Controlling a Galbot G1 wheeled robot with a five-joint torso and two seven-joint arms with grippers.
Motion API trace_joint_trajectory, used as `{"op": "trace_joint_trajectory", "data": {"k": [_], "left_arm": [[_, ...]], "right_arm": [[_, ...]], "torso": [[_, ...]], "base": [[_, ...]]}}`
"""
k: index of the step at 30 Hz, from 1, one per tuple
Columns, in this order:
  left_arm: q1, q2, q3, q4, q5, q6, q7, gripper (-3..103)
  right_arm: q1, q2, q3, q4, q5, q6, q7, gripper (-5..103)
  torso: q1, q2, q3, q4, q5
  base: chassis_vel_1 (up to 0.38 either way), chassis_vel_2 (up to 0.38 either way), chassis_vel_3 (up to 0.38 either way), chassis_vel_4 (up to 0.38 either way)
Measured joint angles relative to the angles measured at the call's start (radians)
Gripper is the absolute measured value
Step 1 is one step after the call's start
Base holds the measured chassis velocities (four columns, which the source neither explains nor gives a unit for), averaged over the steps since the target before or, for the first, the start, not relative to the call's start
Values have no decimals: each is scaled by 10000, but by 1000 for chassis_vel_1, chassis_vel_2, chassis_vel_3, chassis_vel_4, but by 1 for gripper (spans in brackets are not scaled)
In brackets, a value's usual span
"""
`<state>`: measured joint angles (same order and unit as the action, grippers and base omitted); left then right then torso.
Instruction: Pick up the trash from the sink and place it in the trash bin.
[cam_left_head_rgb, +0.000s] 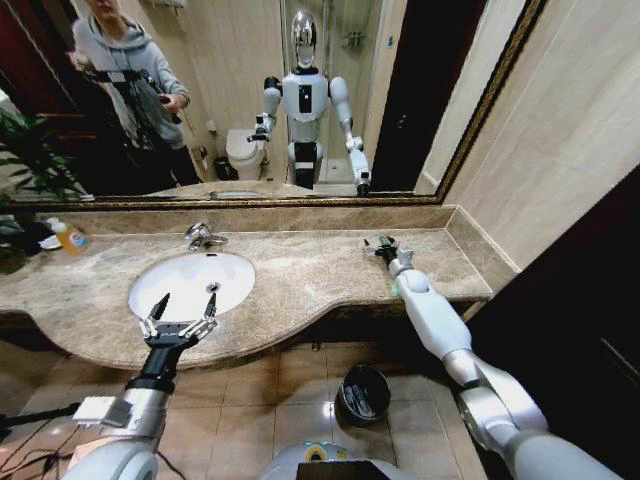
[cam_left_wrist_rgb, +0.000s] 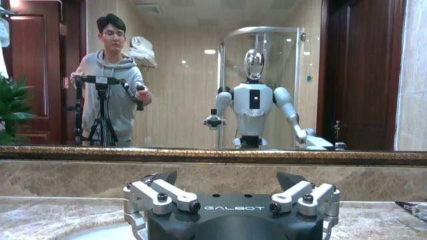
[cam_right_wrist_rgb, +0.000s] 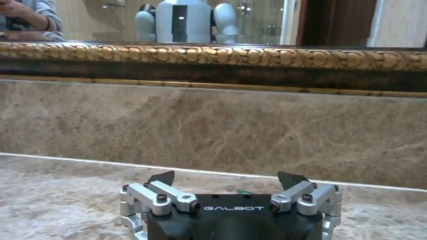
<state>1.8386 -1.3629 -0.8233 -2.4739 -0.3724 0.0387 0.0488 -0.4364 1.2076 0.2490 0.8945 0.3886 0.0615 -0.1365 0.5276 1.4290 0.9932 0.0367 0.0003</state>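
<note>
The white oval sink (cam_left_head_rgb: 170, 275) sits in the marble counter, with the chrome tap (cam_left_head_rgb: 203, 236) behind it. Its basin looks bare, and the trash is out of view. My left gripper (cam_left_head_rgb: 186, 296) hovers open over the basin's front rim with nothing between its fingers; the left wrist view shows it (cam_left_wrist_rgb: 227, 180) facing the mirror. My right gripper (cam_left_head_rgb: 380, 244) rests open low over the counter's back right, near the backsplash (cam_right_wrist_rgb: 227, 179). A small green sliver (cam_right_wrist_rgb: 243, 191) lies just beyond it; I cannot tell what it is. The round black trash bin (cam_left_head_rgb: 362, 393) stands on the floor below the counter.
A clear bottle of orange liquid (cam_left_head_rgb: 68, 237) stands at the counter's back left beside a green plant (cam_left_head_rgb: 25, 160). The mirror (cam_left_head_rgb: 250, 100) spans the back wall. A dark door or panel (cam_left_head_rgb: 580, 300) closes off the right side. Tiled floor surrounds the bin.
</note>
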Motion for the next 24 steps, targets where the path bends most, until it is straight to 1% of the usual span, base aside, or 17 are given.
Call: {"op": "trace_joint_trajectory", "data": {"k": [4, 6, 7, 8, 9, 10, 11, 14, 16, 18, 19, 22, 23, 24], "left_arm": [[0, 0, 0, 0, 0, 0, 0, 100], [0, 0, 0, 0, 0, -1, 0, 100], [0, 0, 0, 0, 0, -1, 0, 100], [0, 0, 0, 0, 0, 0, 0, 100], [0, 0, 0, 0, 0, 0, 0, 100], [0, 0, 0, 0, 0, 0, 0, 100], [0, -1, 0, 0, 0, 0, 0, 100], [0, 0, 0, 0, 0, -1, 0, 100], [0, 0, 0, 0, 0, 0, 0, 100], [0, 0, 0, 0, 0, 0, 0, 100], [0, 0, 0, 0, 0, 0, 0, 100], [0, 0, 0, 0, 0, 0, 0, 100], [0, 0, 0, 0, 0, 0, 0, 100], [0, 0, 0, 0, 0, 0, 0, 100]], "right_arm": [[44, -35, 15, -272, -78, -16, 54, 100], [-30, -14, 62, -318, -182, -334, 270, 100], [-30, -14, 62, -318, -182, -334, 270, 100], [-98, 22, 76, -372, -183, -474, 448, 103], [-129, 41, 85, -404, -181, -492, 479, 100], [-129, 41, 85, -404, -181, -492, 479, 100], [-146, 52, 104, -442, -177, -512, 494, 96], [-147, 57, 158, -538, -76, -513, 491, 85], [-161, 47, 163, -529, -5, -514, 483, 85], [-228, 25, 168, -433, 89, -542, 476, 78], [-228, 25, 168, -433, 89, -542, 476, 78], [-329, 3, 186, -297, 154, -589, 476, 66], [-329, 3, 186, -297, 154, -589, 476, 66], [-357, -5, 197, -265, 169, -595, 478, 62]], "torso": [[-1, 0, 0, 1, 0], [0, 0, 0, 0, -1], [0, 0, 0, 0, -1], [-1, 1, 0, 0, 0], [0, 1, -1, 0, 3], [0, 1, -1, 0, 3], [-2, 2, -4, 3, -6], [-5, 5, -5, 4, -6], [-5, 5, -5, 5, -7], [-4, 5, -5, 5, -7], [-4, 5, -5, 5, -7], [-3, 5, -4, 5, -6], [-3, 5, -4, 5, -6], [-3, 5, -3, 5, -7]], "base": [[0, 0, 0, 0], [0, 0, 0, 0], [0, 0, 0, 0], [0, 0, 0, 0], [0, 0, 0, 0], [0, 0, 0, 0], [0, 0, 0, 0], [0, 0, 0, 0], [0, 0, 0, 0], [0, 0, 0, 0], [0, 0, 0, 0], [0, 0, 0, 0], [0, 0, 0, 0], [0, 0, 0, 0]]}}
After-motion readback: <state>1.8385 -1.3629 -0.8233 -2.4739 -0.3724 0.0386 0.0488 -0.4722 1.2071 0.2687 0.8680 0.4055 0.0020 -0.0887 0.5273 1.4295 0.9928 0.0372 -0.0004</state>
